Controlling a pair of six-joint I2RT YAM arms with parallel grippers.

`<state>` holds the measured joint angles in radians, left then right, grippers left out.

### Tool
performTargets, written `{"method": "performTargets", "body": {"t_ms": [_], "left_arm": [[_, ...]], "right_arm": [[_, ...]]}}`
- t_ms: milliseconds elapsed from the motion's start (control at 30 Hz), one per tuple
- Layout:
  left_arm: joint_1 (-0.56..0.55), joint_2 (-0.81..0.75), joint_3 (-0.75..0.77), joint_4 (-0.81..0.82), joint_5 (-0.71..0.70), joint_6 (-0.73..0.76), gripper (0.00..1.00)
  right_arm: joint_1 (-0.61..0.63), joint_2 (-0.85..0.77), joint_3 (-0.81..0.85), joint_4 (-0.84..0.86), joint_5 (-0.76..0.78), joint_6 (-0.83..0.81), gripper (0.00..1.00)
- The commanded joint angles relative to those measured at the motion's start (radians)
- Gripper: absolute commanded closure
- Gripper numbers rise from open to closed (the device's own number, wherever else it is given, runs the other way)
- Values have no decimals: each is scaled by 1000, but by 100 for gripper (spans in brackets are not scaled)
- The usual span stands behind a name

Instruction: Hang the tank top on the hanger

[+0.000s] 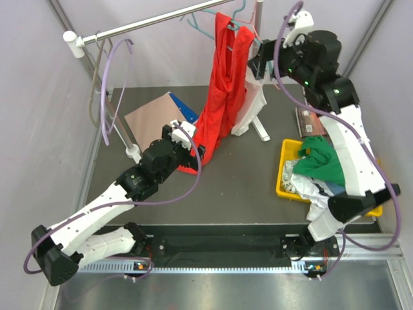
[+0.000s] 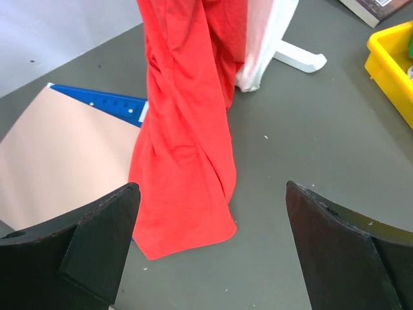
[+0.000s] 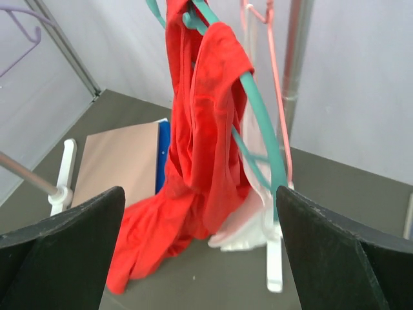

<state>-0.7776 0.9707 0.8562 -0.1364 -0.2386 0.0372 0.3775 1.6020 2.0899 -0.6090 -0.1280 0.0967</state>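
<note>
The red tank top [image 1: 222,97] hangs from the rail, one strap draped over an arm of the teal hanger [image 3: 259,111]. Its long body falls to the table, and the hem [image 2: 187,219] lies crumpled there. Low beside that hem, my left gripper [image 1: 190,145] is open; in the left wrist view its jaws [image 2: 213,245] stand wide apart with the red top's lower end loose between them. Up by the rail, just right of the hanger, my right gripper [image 1: 255,61] is also open and empty [image 3: 200,245], facing the red tank top [image 3: 200,129].
A white top [image 1: 255,97] hangs behind the red one, on a pink hanger [image 3: 277,97]. A brown board [image 1: 151,116] over a blue sheet lies left of the garment. A yellow bin [image 1: 284,181] with a green garment [image 1: 319,161] sits at the right. The rack's white foot [image 1: 261,129] stands mid-table.
</note>
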Motion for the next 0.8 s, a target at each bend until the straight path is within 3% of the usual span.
{"method": "performTargets", "body": {"t_ms": [0, 233, 467, 567, 767], "left_arm": [[5, -33, 4, 24, -42, 20, 1], [5, -59, 38, -80, -85, -74, 1], [3, -144, -23, -151, -149, -132, 1], [3, -217, -63, -120, -146, -131, 1], [3, -276, -82, -106, -180, -117, 1]], "right_arm": [[-9, -204, -175, 60, 65, -31, 0], [-5, -633, -709, 221, 48, 26, 0], [-3, -881, -1227, 328, 41, 101, 0], [-3, -938, -1345, 364, 41, 127, 0], [-3, -952, -1393, 382, 27, 147, 0]]}}
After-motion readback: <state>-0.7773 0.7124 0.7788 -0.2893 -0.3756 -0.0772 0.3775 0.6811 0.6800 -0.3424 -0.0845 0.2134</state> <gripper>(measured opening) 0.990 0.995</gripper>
